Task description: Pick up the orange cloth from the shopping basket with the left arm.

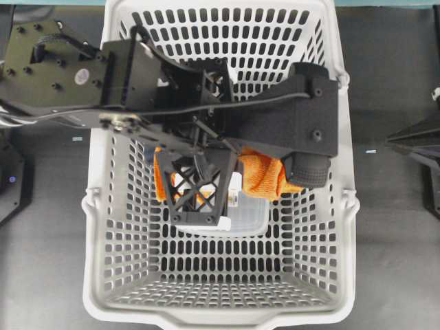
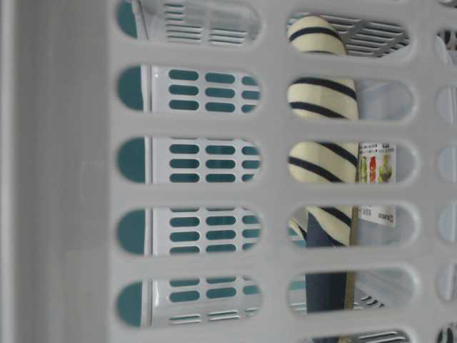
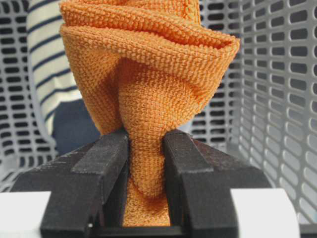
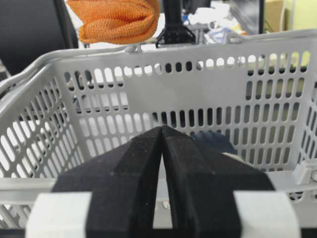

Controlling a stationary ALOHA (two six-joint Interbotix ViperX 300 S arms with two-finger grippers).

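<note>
The orange cloth (image 1: 265,175) hangs bunched from my left gripper (image 1: 206,199) over the middle of the shopping basket (image 1: 96,206). In the left wrist view the two black jaws pinch a narrow neck of the orange cloth (image 3: 148,89), and my left gripper (image 3: 146,148) is shut on it. From the right wrist view the orange cloth (image 4: 116,20) hangs above the basket's far rim (image 4: 148,99). My right gripper (image 4: 162,148) is shut and empty, outside the basket at the right edge of the overhead view (image 1: 412,137).
A cream-and-navy striped fabric bundle (image 2: 321,100) stands inside the basket and also shows in the left wrist view (image 3: 47,64). A clear plastic container with a label (image 1: 247,213) lies on the basket floor under the gripper. The left arm's black plates (image 1: 295,117) span the basket.
</note>
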